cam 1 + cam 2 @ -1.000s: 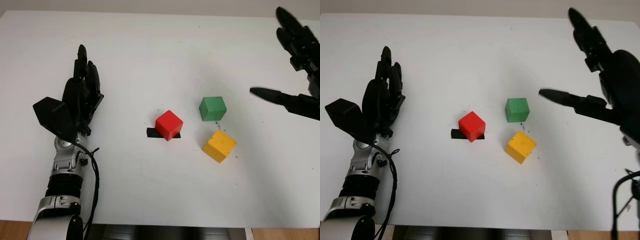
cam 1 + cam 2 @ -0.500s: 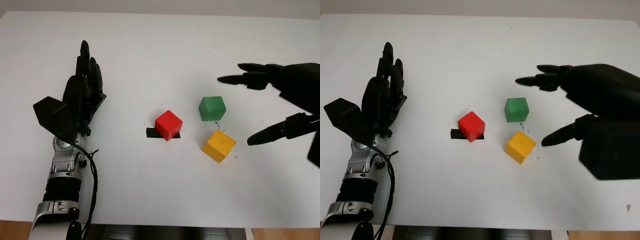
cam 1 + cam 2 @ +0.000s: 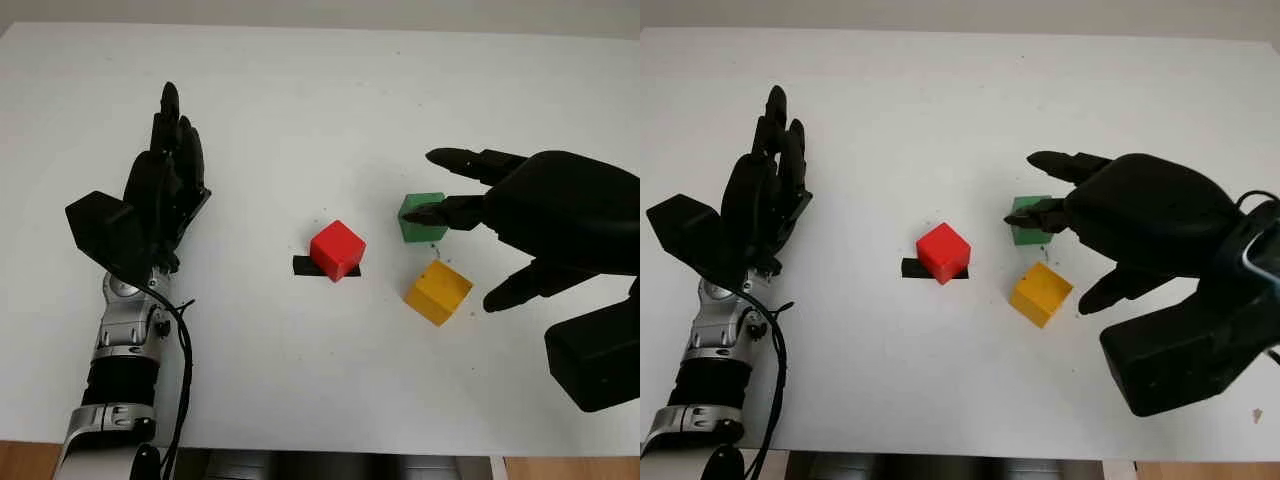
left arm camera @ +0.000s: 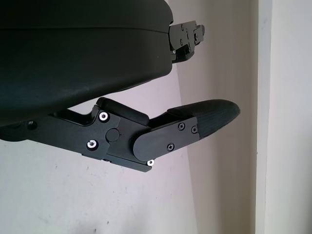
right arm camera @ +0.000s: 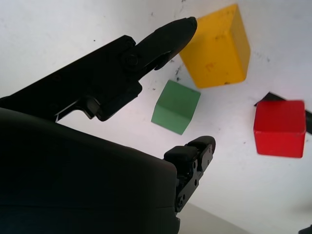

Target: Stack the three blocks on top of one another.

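Hovering over the green block (image 3: 421, 216), the right hand (image 3: 540, 215) is open and grips nothing. Yellow block (image 3: 438, 291) lies just beside the green one, nearer the robot; red block (image 3: 337, 249) sits on black tape (image 3: 304, 266). Left hand (image 3: 160, 195) is open, well apart, over the table (image 3: 300, 100).

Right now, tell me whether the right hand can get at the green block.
Probably yes. The right hand is open, hovering over the green block, and nothing lies between them. The yellow block sits close beside it.
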You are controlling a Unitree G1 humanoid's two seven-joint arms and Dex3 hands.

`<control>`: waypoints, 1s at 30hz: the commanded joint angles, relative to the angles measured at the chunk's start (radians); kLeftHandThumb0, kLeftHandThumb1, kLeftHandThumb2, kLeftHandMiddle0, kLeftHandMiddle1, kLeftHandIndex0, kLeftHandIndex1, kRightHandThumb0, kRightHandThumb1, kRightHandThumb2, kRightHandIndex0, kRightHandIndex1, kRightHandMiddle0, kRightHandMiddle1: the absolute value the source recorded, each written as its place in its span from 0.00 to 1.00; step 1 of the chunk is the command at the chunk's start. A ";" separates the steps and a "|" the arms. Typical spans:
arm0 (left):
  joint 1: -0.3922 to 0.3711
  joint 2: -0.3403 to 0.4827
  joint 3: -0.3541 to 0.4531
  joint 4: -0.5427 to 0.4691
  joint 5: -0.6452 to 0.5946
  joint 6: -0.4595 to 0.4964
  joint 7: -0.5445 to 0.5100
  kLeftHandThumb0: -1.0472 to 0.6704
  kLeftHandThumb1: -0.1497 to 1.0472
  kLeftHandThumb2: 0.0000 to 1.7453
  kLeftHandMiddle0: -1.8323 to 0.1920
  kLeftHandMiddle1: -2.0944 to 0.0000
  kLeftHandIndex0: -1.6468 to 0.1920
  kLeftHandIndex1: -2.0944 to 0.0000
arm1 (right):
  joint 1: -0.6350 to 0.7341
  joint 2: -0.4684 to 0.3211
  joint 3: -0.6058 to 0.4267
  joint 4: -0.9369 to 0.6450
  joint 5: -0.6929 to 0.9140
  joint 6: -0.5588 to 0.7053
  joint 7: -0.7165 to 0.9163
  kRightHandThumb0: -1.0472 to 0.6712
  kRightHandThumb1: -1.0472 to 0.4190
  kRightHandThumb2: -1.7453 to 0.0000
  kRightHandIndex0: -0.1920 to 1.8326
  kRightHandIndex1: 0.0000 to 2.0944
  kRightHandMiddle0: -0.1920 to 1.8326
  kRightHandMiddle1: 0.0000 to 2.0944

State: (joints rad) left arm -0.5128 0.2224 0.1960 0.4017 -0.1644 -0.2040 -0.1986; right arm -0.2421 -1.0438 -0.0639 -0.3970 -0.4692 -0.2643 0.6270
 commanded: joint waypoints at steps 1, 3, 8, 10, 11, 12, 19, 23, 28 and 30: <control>0.016 0.007 0.003 -0.022 -0.002 0.003 -0.002 0.20 1.00 0.40 0.97 0.97 0.98 0.97 | 0.021 0.011 0.001 0.004 -0.006 -0.022 -0.013 0.28 0.20 0.97 0.11 0.02 0.34 0.04; 0.017 0.008 0.001 -0.021 0.001 0.001 -0.001 0.20 1.00 0.41 0.97 0.97 0.97 0.97 | 0.031 0.022 -0.002 0.015 -0.005 -0.044 -0.026 0.28 0.21 0.97 0.11 0.02 0.35 0.04; 0.017 0.005 0.002 -0.019 -0.002 -0.001 -0.005 0.19 1.00 0.40 0.98 0.97 0.98 0.97 | 0.067 0.037 -0.007 0.044 -0.031 -0.134 -0.085 0.29 0.21 0.97 0.11 0.02 0.36 0.04; 0.017 0.004 0.004 -0.018 -0.005 -0.005 -0.006 0.19 1.00 0.40 0.97 0.97 0.98 0.97 | 0.072 0.038 -0.005 0.051 -0.042 -0.152 -0.094 0.29 0.21 0.97 0.10 0.02 0.36 0.04; 0.017 0.006 0.004 -0.016 -0.005 -0.008 -0.008 0.19 1.00 0.40 0.97 0.97 0.98 0.97 | 0.073 0.037 -0.004 0.054 -0.046 -0.158 -0.093 0.29 0.21 0.97 0.10 0.02 0.36 0.04; 0.017 0.007 0.004 -0.015 -0.003 -0.012 -0.008 0.19 1.00 0.40 0.98 0.97 0.98 0.98 | 0.073 0.034 -0.001 0.054 -0.053 -0.163 -0.090 0.29 0.20 0.97 0.09 0.02 0.36 0.04; 0.018 0.009 0.002 -0.017 0.000 -0.008 -0.007 0.19 1.00 0.41 0.98 0.97 0.98 0.98 | 0.079 0.050 0.007 0.076 -0.073 -0.200 -0.108 0.28 0.21 0.97 0.12 0.03 0.41 0.06; 0.019 0.011 0.000 -0.018 0.007 -0.008 -0.002 0.20 1.00 0.41 0.97 0.97 0.98 0.97 | 0.082 0.058 0.009 0.095 -0.086 -0.227 -0.128 0.28 0.20 0.97 0.12 0.03 0.43 0.07; 0.023 0.013 -0.001 -0.019 0.007 -0.006 -0.006 0.20 1.00 0.40 0.97 0.97 0.98 0.97 | 0.081 0.068 0.013 0.137 -0.122 -0.253 -0.174 0.29 0.20 0.97 0.12 0.03 0.44 0.07; 0.027 0.013 -0.002 -0.026 0.008 -0.001 -0.005 0.20 1.00 0.41 0.97 0.97 0.98 0.97 | 0.080 0.071 0.012 0.163 -0.138 -0.279 -0.211 0.30 0.19 0.97 0.13 0.03 0.45 0.07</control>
State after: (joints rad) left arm -0.5025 0.2257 0.1959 0.3988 -0.1616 -0.2051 -0.2020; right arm -0.1686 -0.9838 -0.0557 -0.2442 -0.5988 -0.5280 0.4347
